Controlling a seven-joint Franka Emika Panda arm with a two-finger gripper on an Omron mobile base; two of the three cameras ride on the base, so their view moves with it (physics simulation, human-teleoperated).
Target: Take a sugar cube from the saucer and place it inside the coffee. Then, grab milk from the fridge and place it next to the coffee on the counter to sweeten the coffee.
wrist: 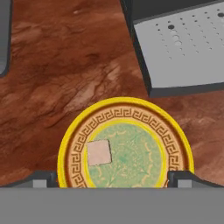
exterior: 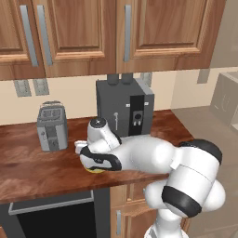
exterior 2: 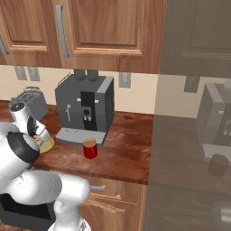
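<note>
No writing is legible anywhere; above the saucer on the surface, the pincer gapes wide and empty, tips cut off, while the sugar cube lies on the saucer's left side.

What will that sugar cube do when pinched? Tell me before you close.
The sugar cube looks tiny and flat-faced, so it probably won't roll. It likely weighs almost nothing and may skid across the saucer. Hard squeezing could crumble it.

Sugar cube on saucer
</note>
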